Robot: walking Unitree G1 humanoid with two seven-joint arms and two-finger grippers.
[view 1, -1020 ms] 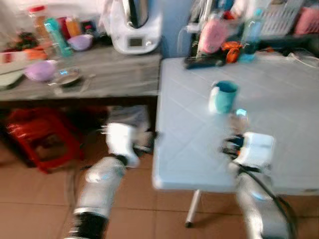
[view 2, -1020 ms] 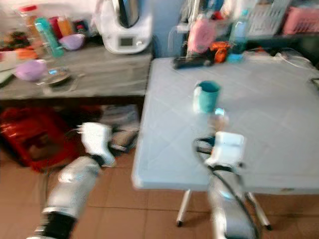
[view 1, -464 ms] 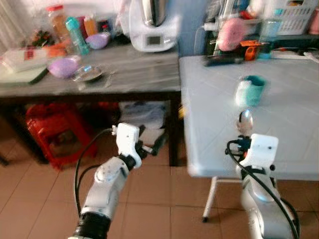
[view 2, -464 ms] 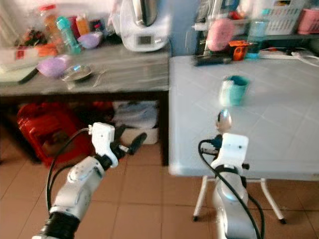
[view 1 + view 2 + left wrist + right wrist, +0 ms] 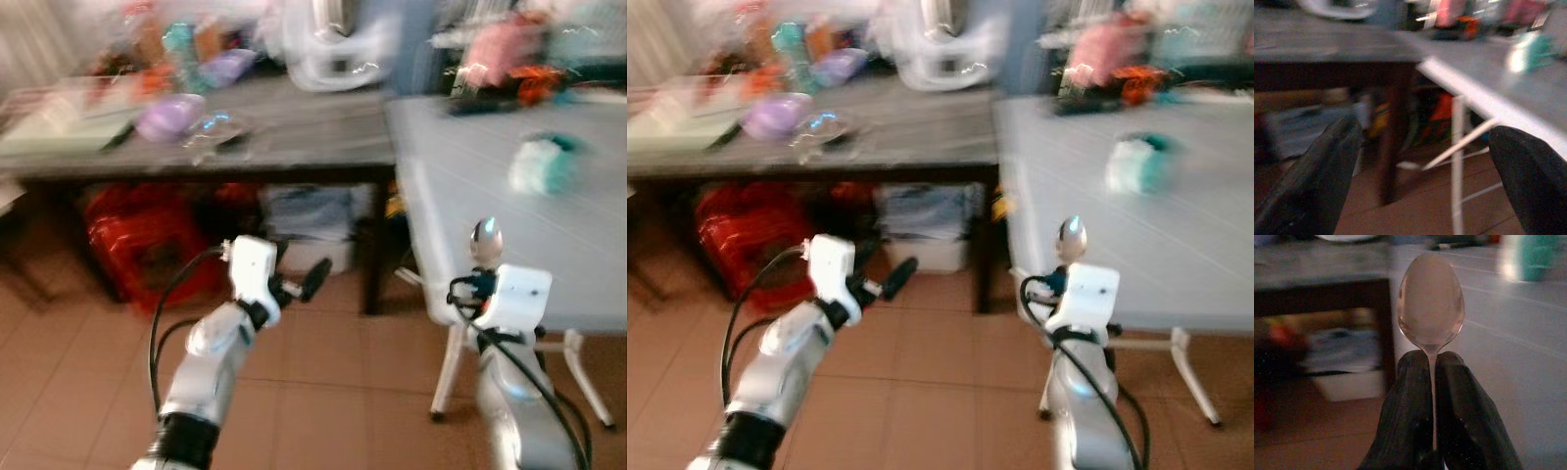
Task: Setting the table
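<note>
Both head views, blurred, look down and forward over the white tabletop (image 5: 509,235) at 2 o'clock, while each wrist view apparently faces it low and close.

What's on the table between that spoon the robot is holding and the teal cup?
Nothing: bare white table separates the spoon from the teal cup, seen from the head views.

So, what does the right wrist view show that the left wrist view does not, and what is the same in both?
The right wrist view shows the right claw shut on a spoon, bowl end pointing out from the fingertips, and a white bin under the wooden table.

The left wrist view shows the left claw's two black fingers wide apart with nothing between them, and the white table's thin legs.

Both show, blurred, the dark wooden table, the white table and the teal cup standing on it.
</note>
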